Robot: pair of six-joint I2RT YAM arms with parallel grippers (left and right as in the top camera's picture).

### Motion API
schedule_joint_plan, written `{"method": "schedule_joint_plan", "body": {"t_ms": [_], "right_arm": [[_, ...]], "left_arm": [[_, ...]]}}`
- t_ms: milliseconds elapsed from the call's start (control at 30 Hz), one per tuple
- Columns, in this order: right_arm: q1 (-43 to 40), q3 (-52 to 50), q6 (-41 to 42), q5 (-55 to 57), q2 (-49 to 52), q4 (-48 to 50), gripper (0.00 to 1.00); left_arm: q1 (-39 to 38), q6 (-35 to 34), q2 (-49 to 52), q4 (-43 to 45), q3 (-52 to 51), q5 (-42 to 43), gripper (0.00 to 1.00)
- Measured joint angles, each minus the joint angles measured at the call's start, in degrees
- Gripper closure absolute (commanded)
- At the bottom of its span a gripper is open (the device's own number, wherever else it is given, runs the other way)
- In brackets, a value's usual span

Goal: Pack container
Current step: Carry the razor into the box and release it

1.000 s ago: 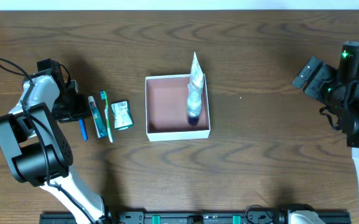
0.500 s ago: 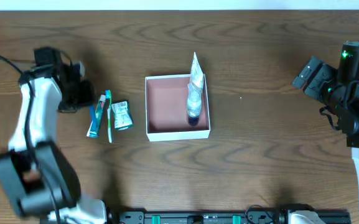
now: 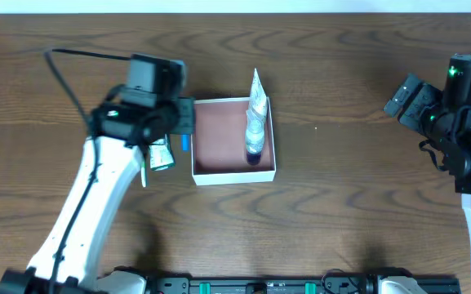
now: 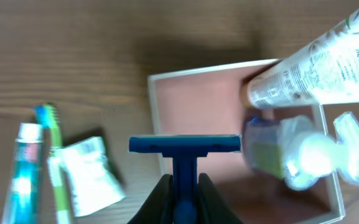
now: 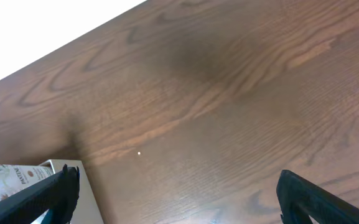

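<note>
The container [image 3: 219, 140] is a shallow white-walled box with a reddish-pink floor at the table's middle; it also shows in the left wrist view [image 4: 198, 112]. A white tube [image 3: 256, 102] and a clear bottle [image 3: 253, 140] stand upright along its right side. My left gripper [image 3: 184, 131] is shut on a blue razor [image 3: 185, 144], held over the container's left wall. The left wrist view shows the razor [image 4: 184, 146] between the fingers [image 4: 183, 186]. My right gripper [image 3: 406, 98] is open and empty at the far right; its wrist view [image 5: 179, 193] shows bare table.
A toothpaste tube [image 4: 22, 168], a green toothbrush [image 4: 51, 155] and a small white-green sachet [image 4: 89, 174] lie on the table left of the container. The sachet [image 3: 162, 155] shows under my left arm. A container corner [image 5: 89, 186] shows in the right wrist view.
My left arm has swung right from the row of toiletries to the container's left wall, carrying the blue razor. The right arm has not moved.
</note>
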Motion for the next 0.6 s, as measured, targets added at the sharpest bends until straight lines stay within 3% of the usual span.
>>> {"method": "schedule_joint_plan", "body": {"t_ms": [133, 433, 600], "right_arm": [[0.0, 0.0, 0.0, 0.0, 0.0, 0.0, 0.01], [0.0, 0.0, 0.0, 0.0, 0.0, 0.0, 0.01], [0.0, 0.0, 0.0, 0.0, 0.0, 0.0, 0.01]], "left_arm": [[-3.3, -6.2, 6.1, 2.3, -0.7, -0.8, 0.87], [-6.6, -12.9, 19.1, 4.4, -1.3, -2.6, 0.86], [-6.5, -14.1, 21.4, 4.4, -1.6, -5.6, 0.76]]}}
